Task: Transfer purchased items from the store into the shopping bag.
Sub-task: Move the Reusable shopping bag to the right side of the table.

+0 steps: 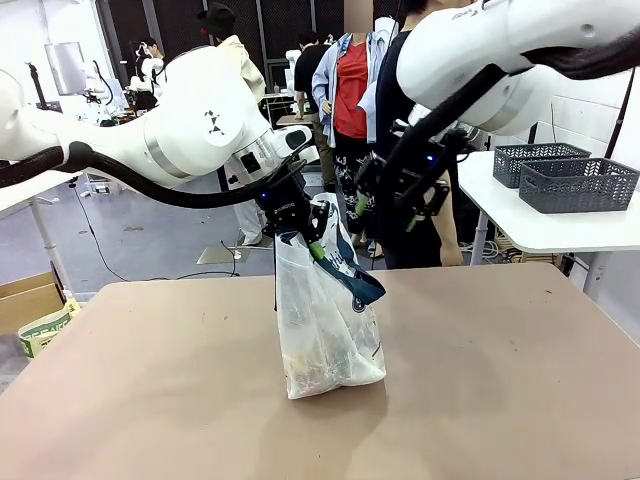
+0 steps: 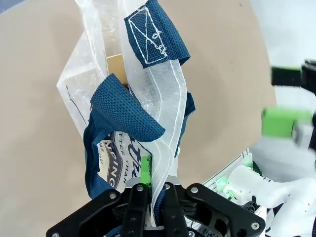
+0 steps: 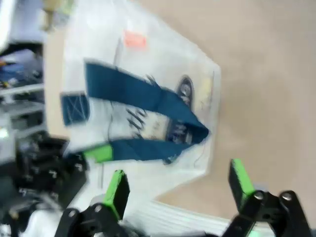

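Table point(image 1: 500, 400) w/ shopping bag point(image 1: 325, 330) upright mid-table. At bag's top edge, left gripper point(image 1: 300, 235) has its fingers pinched shut on bag's rim, holding it up. Off to the right of bag's mouth, right gripper point(image 3: 177, 180), fingers wide, empty. Inside bag, packets point(image 1: 320, 370) at btm. Judged: loading mostly done.
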`<control>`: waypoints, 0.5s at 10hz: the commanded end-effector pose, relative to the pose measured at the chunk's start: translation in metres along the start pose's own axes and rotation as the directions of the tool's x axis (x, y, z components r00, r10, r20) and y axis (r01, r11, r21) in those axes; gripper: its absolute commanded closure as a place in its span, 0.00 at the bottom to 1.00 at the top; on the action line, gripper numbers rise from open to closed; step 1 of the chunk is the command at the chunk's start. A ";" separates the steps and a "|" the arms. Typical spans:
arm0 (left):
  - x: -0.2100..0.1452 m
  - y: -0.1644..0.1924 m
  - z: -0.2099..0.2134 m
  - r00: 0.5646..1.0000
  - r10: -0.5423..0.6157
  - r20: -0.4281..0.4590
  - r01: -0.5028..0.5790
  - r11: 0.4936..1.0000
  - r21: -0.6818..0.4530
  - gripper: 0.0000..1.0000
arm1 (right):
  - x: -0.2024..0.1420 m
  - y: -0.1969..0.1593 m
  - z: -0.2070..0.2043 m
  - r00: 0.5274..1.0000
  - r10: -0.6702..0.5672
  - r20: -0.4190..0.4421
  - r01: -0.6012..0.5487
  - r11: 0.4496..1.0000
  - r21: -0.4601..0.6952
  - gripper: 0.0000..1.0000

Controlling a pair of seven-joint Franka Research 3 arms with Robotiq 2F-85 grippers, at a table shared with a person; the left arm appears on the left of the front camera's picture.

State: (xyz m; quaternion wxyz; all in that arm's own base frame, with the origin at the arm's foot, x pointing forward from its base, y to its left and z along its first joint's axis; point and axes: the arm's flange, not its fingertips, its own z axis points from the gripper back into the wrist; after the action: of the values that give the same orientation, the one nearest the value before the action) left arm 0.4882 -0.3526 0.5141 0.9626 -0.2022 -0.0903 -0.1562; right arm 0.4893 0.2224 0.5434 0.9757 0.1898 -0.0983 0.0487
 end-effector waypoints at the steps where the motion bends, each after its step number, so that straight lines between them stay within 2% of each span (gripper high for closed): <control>1: 0.000 0.000 0.002 1.000 0.004 0.001 -0.004 1.000 -0.008 1.00 | -0.041 -0.003 0.019 0.940 0.340 0.026 -0.327 0.922 -0.209 0.00; 2: 0.000 0.000 0.002 1.000 0.004 0.001 -0.004 1.000 -0.008 1.00 | -0.053 -0.007 0.026 0.913 0.408 0.012 -0.388 0.878 -0.281 0.00; 3: 0.000 0.000 0.002 1.000 0.004 0.001 -0.004 1.000 -0.008 1.00 | -0.059 -0.014 0.035 0.874 0.485 0.041 -0.457 0.847 -0.272 0.00; 4: 0.000 0.000 0.002 1.000 0.004 0.001 -0.004 1.000 -0.008 1.00 | -0.064 -0.021 0.044 0.852 0.516 0.089 -0.481 0.838 -0.259 0.00; 5: 0.000 0.000 0.002 1.000 0.004 0.001 -0.004 1.000 -0.008 1.00 | -0.060 -0.027 0.047 0.882 0.460 0.100 -0.436 0.879 -0.195 0.00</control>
State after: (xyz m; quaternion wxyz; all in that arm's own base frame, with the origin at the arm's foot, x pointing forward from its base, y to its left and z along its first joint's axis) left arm 0.4882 -0.3529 0.5142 0.9625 -0.2024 -0.0904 -0.1564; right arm 0.4240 0.1874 0.5782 0.9435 0.0305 -0.1986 0.2635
